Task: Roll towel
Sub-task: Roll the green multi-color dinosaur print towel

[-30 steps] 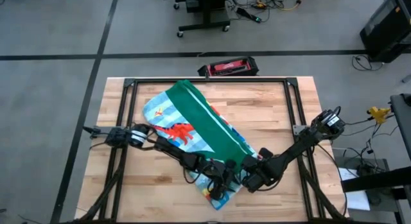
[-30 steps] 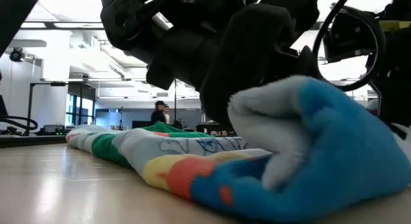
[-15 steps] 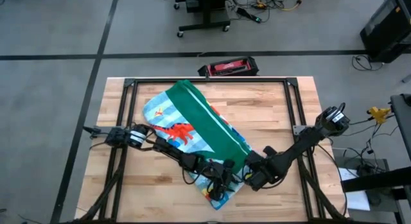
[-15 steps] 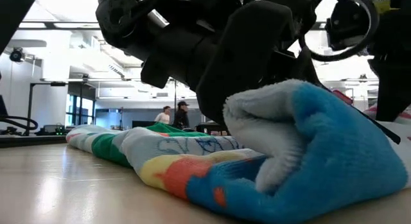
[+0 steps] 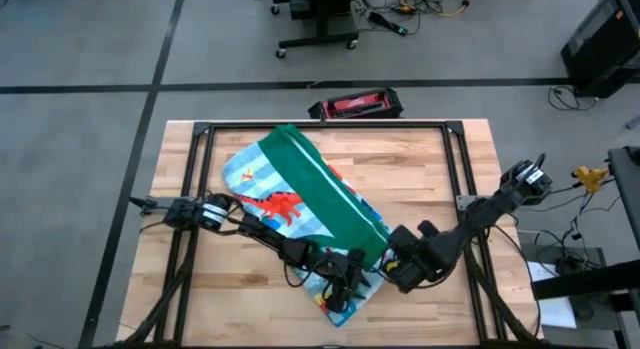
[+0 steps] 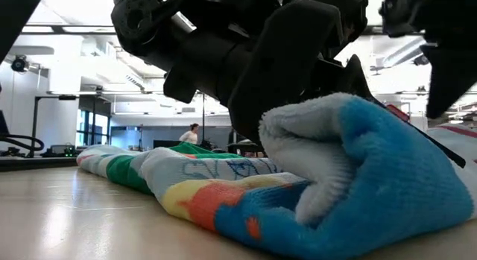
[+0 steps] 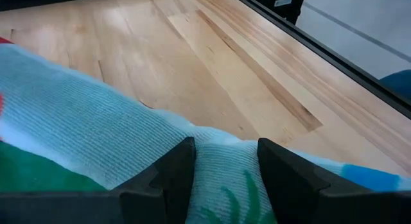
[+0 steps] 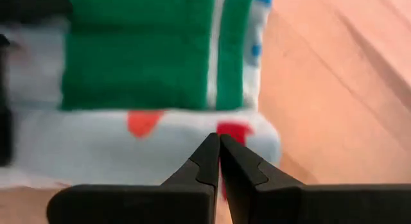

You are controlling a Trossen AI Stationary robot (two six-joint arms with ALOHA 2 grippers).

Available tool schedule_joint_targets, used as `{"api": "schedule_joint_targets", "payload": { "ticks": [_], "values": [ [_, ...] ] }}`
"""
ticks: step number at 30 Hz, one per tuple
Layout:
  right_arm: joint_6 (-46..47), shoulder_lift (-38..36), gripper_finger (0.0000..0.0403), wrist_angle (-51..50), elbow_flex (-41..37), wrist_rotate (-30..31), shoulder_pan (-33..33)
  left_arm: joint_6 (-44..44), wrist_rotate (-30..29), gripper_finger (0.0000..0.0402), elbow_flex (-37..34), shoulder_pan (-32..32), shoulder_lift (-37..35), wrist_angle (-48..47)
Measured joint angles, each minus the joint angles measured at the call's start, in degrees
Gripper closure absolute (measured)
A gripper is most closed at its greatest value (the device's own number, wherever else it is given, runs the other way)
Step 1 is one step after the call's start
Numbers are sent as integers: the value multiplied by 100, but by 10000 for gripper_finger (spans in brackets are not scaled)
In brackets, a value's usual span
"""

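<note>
Now, high: towel (image 5: 300,194) folded diagonally on table (image 5: 420,169) | low: thick soft roll, light, take its near end | left wrist: left gripper (image 7: 221,161) clamps the terry edge | right wrist: right gripper (image 8: 219,153) closed, empty, above towel.

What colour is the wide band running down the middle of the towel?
Solid green, on the towel; it shows best in the high view.
</note>
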Motion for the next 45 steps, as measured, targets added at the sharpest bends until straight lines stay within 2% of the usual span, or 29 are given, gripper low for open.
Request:
{"api": "schedule_joint_targets", "payload": {
  "ticks": [6, 11, 18, 25, 33, 41, 45],
  "values": [
    [-484, -11, 403, 109, -95, -116, -255, -16, 2, 245, -7, 0, 0, 22],
    [-1452, -161, 403, 214, -85, -791, -776, -45, 0, 245, -7, -4, 2, 26],
    [-4175, -114, 403, 1093, -115, -1784, -1200, -119, 4, 245, -7, -9, 2, 26],
    [-5758, -244, 403, 604, -167, -1805, -1225, -163, 15, 245, -7, -9, 2, 20],
    [-6159, 121, 403, 901, -497, -1674, -1290, -156, 13, 245, -7, -9, 2, 14],
    [-7370, 79, 403, 1063, -495, -2976, -1380, -122, 22, 245, -7, -9, 2, 47],
    [-7725, 78, 403, 1523, -622, -3627, -1610, -54, 23, 245, -10, -9, 2, 85]
  ]
}}
